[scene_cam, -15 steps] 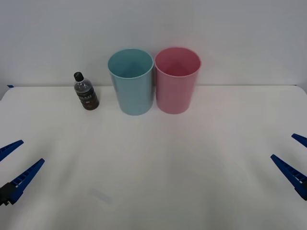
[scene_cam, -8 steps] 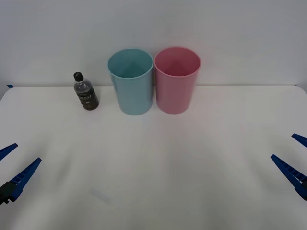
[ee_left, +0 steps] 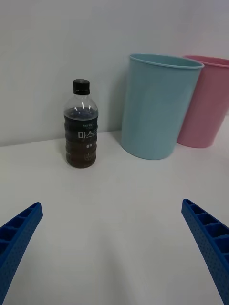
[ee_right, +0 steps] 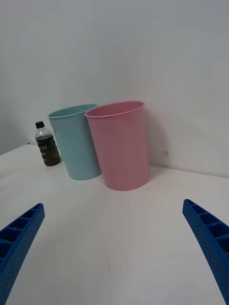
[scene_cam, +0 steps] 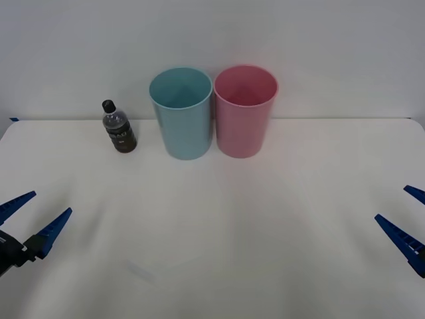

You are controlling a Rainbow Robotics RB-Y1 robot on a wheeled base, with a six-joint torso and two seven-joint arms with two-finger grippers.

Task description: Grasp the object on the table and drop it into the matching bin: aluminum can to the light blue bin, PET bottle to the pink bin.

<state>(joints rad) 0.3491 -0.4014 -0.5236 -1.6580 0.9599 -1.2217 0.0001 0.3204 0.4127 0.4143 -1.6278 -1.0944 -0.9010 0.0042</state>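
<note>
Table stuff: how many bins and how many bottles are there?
Bins: 2, the light blue bin and the pink bin
Bottles: 1, the PET bottle
Total: 3 things on the table

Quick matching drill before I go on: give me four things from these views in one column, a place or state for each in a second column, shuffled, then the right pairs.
Things:
1. PET bottle
2. light blue bin
3. pink bin
4. left tool

Places or states:
A. open, well above the near left of the table
B. rightmost of the three at the far edge
C. upright, capped, alone to the left of both bins
D. in the middle, right beside the pink one

Pairs: 1-C, 2-D, 3-B, 4-A
</note>
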